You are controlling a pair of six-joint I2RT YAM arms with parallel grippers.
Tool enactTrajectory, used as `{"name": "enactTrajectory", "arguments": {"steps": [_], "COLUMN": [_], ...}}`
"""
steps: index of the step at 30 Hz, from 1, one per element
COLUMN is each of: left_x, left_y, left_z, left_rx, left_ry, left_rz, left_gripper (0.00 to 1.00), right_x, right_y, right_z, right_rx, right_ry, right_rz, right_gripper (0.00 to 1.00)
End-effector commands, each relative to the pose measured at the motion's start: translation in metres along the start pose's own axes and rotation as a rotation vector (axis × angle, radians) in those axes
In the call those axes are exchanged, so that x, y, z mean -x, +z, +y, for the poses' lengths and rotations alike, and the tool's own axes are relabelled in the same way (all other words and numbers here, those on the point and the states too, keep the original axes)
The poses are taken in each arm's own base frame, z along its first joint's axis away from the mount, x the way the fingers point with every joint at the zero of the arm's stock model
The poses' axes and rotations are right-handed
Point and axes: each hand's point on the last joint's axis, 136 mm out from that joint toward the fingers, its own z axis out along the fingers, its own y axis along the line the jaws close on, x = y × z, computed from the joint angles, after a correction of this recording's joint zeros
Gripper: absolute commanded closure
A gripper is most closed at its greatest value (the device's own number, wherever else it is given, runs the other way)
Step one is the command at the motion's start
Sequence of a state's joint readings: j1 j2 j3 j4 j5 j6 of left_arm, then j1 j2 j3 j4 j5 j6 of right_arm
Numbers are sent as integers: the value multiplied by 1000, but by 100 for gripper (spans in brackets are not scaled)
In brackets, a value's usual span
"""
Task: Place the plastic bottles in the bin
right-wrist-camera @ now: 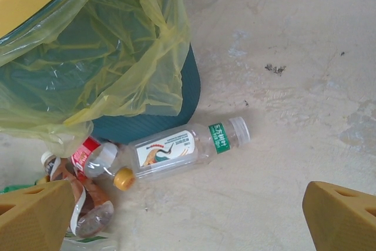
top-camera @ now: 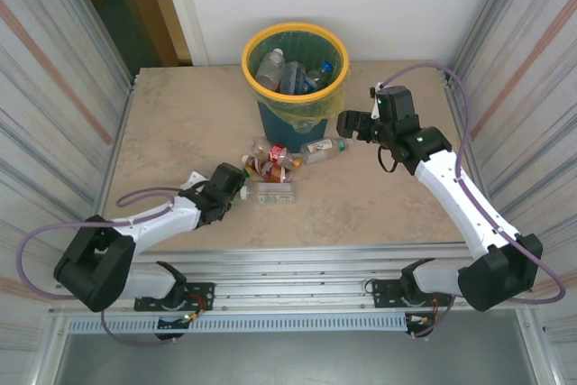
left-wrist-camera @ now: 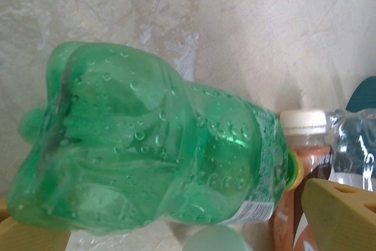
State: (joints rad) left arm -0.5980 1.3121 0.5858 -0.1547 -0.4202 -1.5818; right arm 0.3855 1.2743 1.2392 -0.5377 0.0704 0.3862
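**Top view:** bin (top-camera: 248, 53) at the table's (top-camera: 180, 123) far edge, with several plastic bottles (top-camera: 271, 68) inside. Loose bottles (top-camera: 275, 161) are heaped just in front of the bin. Left gripper (top-camera: 245, 188) is at the heap's left side, right gripper (top-camera: 347, 123) just right of the bin.

**Left wrist:** green bottle (left-wrist-camera: 153, 145) lies on its side between widely spread fingers (left-wrist-camera: 343, 213), short of the bin.

**Right wrist:** clear white-capped bottle (right-wrist-camera: 182, 148) lies at the bin's foot, and the jaws are spread wide.
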Motion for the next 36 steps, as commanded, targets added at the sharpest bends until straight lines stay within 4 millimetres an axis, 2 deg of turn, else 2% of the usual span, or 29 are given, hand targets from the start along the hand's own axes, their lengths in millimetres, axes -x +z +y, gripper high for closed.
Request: {"name": "enactTrajectory", "arguments": {"steps": [1,13,25,31,36], "left_x": [14,33,28,28,32], "left_y": [4,29,48,56,61], "left_z": [-13,-12,-15,-15,-18], "left_rx": [-13,83,125,136,128], "left_ry": [2,15,11,-15,-47], "left_rz": [-48,-52,-25,-29,-38], "left_gripper": [3,11,16,26,39], "right_x": [-2,-9,-15,-17,-17], "right_y": [2,11,17,18,18], "right_z": [1,0,-1,-1,0], "right_rx": [19,16,18,19,23], "right_ry": [31,45,49,53,55], "right_rz": [0,26,45,49,45], "right_gripper": [2,2,2,1,2]}}
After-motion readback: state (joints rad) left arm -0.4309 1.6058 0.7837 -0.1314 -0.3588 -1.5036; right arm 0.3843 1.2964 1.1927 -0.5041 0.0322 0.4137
